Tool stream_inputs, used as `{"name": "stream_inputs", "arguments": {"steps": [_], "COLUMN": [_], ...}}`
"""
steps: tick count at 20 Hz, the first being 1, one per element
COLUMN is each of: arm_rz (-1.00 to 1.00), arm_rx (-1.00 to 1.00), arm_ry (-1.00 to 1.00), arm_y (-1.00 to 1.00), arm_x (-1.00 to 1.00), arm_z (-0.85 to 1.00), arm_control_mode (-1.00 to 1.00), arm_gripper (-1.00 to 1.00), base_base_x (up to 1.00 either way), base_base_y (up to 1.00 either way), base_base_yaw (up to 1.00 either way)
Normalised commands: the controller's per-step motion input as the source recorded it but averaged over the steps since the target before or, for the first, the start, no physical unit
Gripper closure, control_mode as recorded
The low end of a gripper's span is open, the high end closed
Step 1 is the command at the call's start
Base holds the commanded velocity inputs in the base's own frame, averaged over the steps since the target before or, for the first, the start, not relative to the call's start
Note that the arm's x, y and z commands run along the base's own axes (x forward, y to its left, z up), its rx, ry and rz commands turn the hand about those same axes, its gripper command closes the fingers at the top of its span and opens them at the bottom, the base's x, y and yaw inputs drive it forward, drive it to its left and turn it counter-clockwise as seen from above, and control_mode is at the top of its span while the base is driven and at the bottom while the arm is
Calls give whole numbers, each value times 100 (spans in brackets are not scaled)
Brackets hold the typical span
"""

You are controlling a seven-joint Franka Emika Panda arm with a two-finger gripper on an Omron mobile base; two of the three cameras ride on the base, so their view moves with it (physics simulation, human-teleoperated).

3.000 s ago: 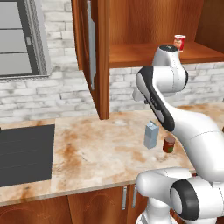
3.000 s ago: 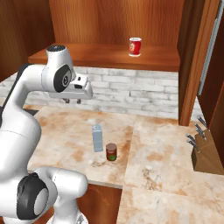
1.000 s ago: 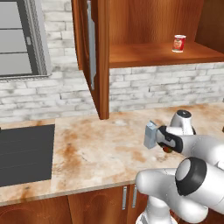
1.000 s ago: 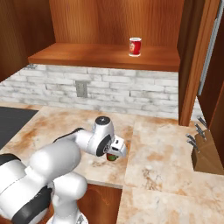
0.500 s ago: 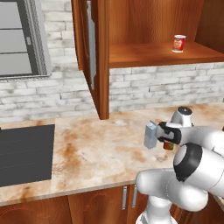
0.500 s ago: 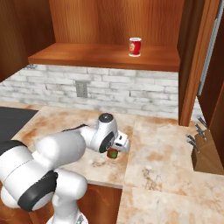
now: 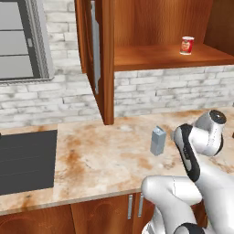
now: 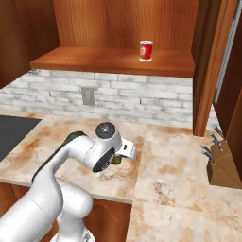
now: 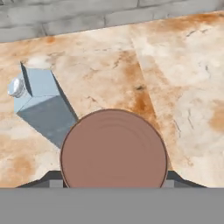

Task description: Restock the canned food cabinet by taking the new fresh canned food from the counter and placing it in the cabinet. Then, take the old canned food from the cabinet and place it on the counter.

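The new fresh canned food (image 9: 113, 151) shows as a dark red-brown round top close under the hand, held just off the counter (image 9: 175, 65). My gripper (image 9: 113, 180) is closed on it, one dark fingertip (image 9: 53, 177) on each side of the can. In the right base view only a sliver of the can (image 8: 116, 160) peeks out below the hand, with the gripper (image 8: 118, 159) around it. The old canned food (image 7: 187, 45) (image 8: 146, 50) stands upright on the cabinet shelf (image 7: 151, 57) (image 8: 94, 61).
A grey-blue carton (image 9: 39, 103) (image 7: 158, 140) stands just beside the can on the counter (image 7: 105, 160). The black stovetop (image 7: 25, 160) lies at the left. A knife block (image 8: 222, 163) sits at the right by the open cabinet door (image 8: 212, 61).
The hand has closed on the dark can, and the arm's wrist has swung right in the left base view. The dark can has been lifted; the red can and carton have not moved.
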Motion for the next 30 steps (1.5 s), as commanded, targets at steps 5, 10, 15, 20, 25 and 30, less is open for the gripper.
{"name": "stream_inputs", "arguments": {"steps": [5,10,15,20,25,30], "arm_rz": [0,4,1,0,1,1], "arm_rx": [-11,-17,-18,-15,-7,-6], "arm_ry": [-48,-25,-18,-15,15,42], "arm_y": [69,64,52,32,-1,-47], "arm_x": [-32,0,4,57,52,-9], "arm_z": [100,100,100,100,100,100], "arm_control_mode": [-100,-100,-100,-100,-100,-100], "arm_gripper": [100,100,100,100,100,100], "base_base_x": [0,0,0,0,0,0], "base_base_y": [0,0,0,0,0,0], "base_base_yaw": [0,0,0,0,0,0]}}
